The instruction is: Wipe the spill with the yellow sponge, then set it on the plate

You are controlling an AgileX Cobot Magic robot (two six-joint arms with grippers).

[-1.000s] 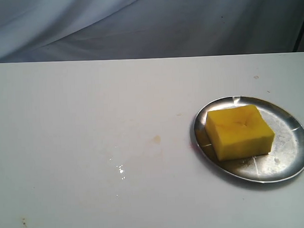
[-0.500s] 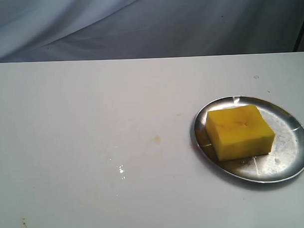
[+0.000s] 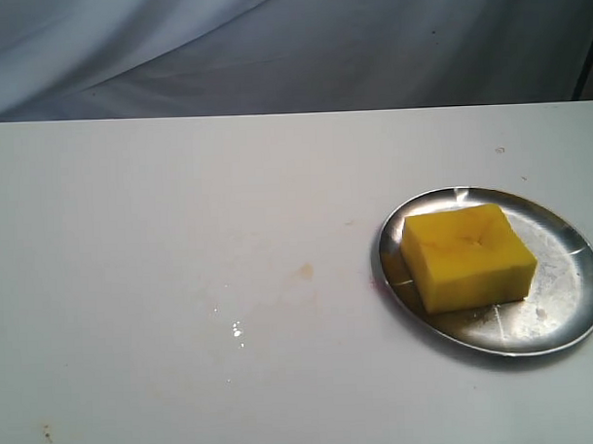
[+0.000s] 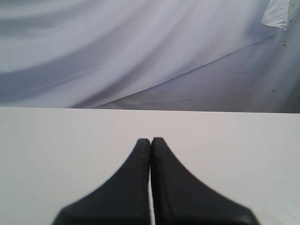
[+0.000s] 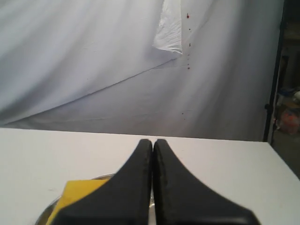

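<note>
- The left gripper [image 4: 150, 140], seen from its wrist camera, is held well above the white table [image 4: 56, 150]. It points across the table toward a draped grey cloth [image 4: 140, 56]. Its two black fingers are pressed together along their length, with nothing between them.
- The right gripper [image 5: 153, 141] is posed the same way, aimed at the cloth backdrop. Its fingers are also pressed together and hold nothing. The yellow sponge [image 5: 77, 194] and the rim of the plate [image 5: 43, 216] show just beside and below it.
- In the exterior view, the yellow sponge [image 3: 468, 255] lies flat on the plate [image 3: 571, 271], toward the plate's left half, one corner near the rim.
- The sponge's top face looks close to square, so its long axis is hard to tell. Its sides are turned slightly off the line of the table's far edge.
- The spill [image 3: 306, 270] shows as a faint tan spot on the table, left of the plate and apart from it.
- Tiny shiny droplets [image 3: 237, 329] lie nearer the camera, left of the spill.
</note>
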